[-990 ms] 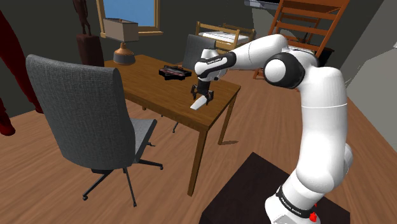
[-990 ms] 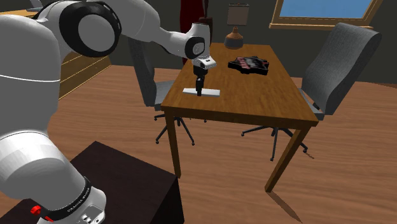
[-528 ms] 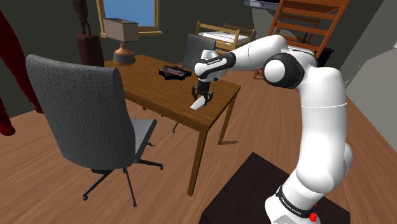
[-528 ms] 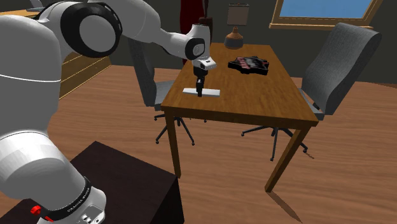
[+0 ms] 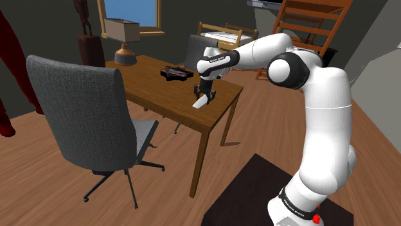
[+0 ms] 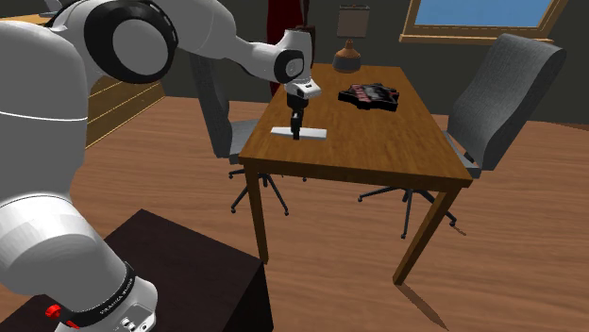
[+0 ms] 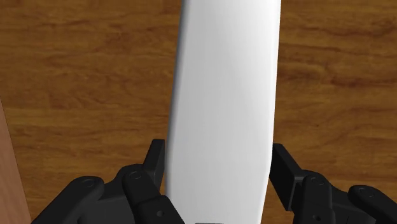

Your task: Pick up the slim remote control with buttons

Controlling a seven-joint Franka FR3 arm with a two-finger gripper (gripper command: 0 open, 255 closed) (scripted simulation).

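Although no buttons can be seen on it, the slim remote (image 5: 201, 104) is a plain white bar. It is a little right of the middle of the shoulder view, over the wooden counter (image 5: 154, 80) and near its right corner. In the second exterior view the remote (image 6: 300, 132) is in the upper middle of the frame, close to the left edge of the counter (image 6: 378, 141). I cannot tell whether it lies on the wood or is just above it.

The black hand (image 5: 205, 96) points down from above and is clenched on the remote. In the wrist view the fingers (image 7: 156, 162) press on the two long sides of the remote (image 7: 226, 95), and brown wood grain of the counter (image 7: 76, 83) is behind it. In the second exterior view the hand (image 6: 296, 127) stands over the middle of the bar.

Further along the counter, toward the upper left of the shoulder view, there is a flat dark object (image 5: 177, 72) with some red on it, and behind it a lamp (image 5: 122, 40) at the far end. A big grey chair (image 5: 77, 103) stands at the left of the frame beside the counter. Another chair (image 5: 195, 50) is behind the hand. The white arm (image 5: 321, 115) rises from the dark stand (image 5: 250, 192) at the lower right. The floor (image 5: 58, 199) is of wood.
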